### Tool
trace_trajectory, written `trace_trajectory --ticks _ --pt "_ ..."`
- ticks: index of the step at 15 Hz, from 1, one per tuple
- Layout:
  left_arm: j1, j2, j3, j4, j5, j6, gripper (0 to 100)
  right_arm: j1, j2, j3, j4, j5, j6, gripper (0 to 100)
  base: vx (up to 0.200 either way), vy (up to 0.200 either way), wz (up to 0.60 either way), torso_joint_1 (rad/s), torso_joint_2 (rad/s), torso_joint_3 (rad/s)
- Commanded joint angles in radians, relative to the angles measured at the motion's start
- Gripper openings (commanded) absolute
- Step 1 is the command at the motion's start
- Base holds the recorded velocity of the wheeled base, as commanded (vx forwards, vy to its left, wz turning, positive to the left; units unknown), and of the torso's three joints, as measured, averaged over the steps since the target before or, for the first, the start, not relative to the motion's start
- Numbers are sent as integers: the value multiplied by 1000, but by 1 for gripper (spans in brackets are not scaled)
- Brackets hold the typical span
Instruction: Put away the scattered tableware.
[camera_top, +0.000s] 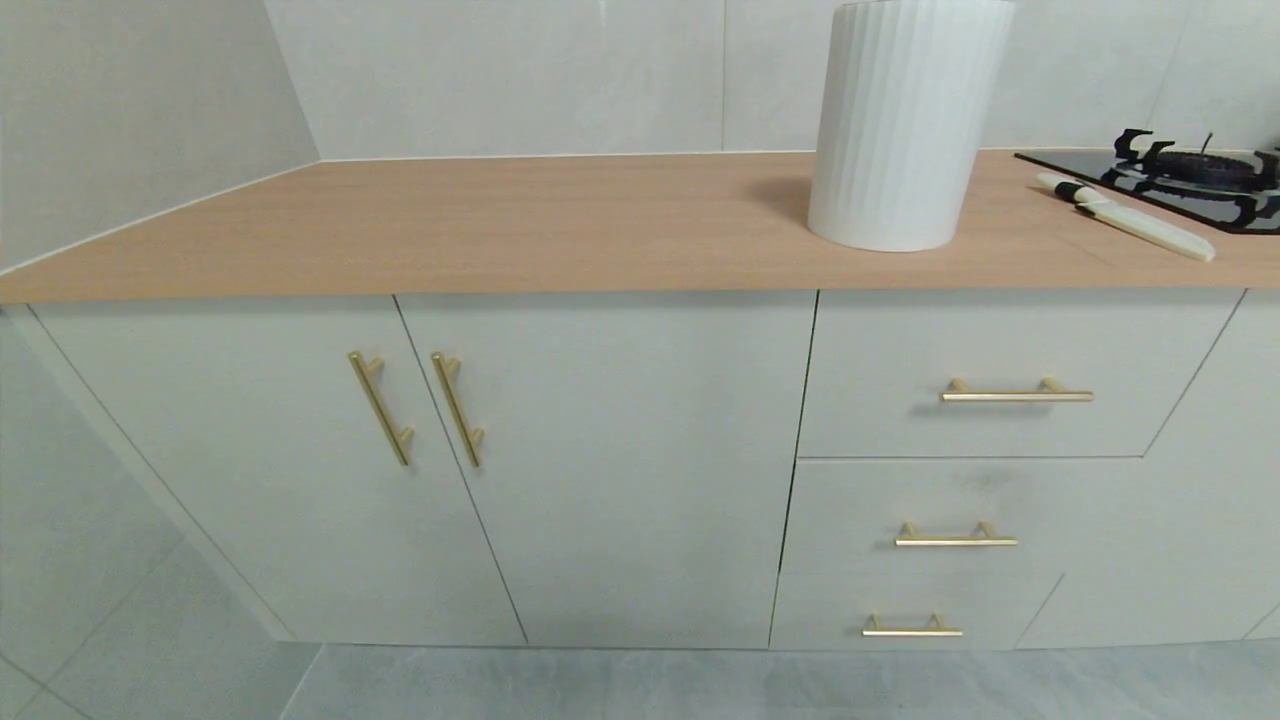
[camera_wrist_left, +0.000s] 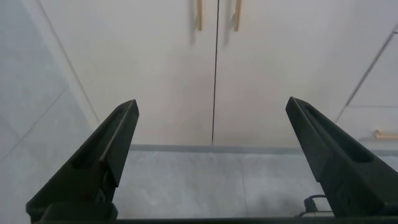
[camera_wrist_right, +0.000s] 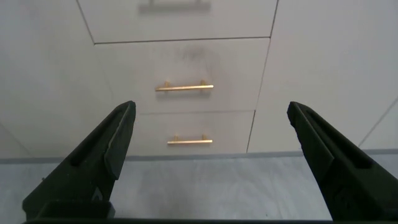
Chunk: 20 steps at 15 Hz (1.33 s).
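Pincers wide open, empty: left pincer faces doors below-left of canister, right pincer faces drawers below canister. Knife lies on table right of canister, beside stove.
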<state>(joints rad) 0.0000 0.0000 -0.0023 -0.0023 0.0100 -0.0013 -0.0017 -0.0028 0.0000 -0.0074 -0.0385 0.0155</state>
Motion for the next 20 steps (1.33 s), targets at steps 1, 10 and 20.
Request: trace_trajectory --ticks 1,10,20 --pt "0 2 1 -1 -1 0 100 0 3 0 0 0 0 100 200 0 0 2 7 2" --pt "0 2 -1 -1 1 -2 100 0 3 0 0 0 0 100 0 0 -200 2 1 1" --pt "0 2 -1 -1 1 0 100 0 3 0 0 -1 -2 100 0 0 0 0 0 0"
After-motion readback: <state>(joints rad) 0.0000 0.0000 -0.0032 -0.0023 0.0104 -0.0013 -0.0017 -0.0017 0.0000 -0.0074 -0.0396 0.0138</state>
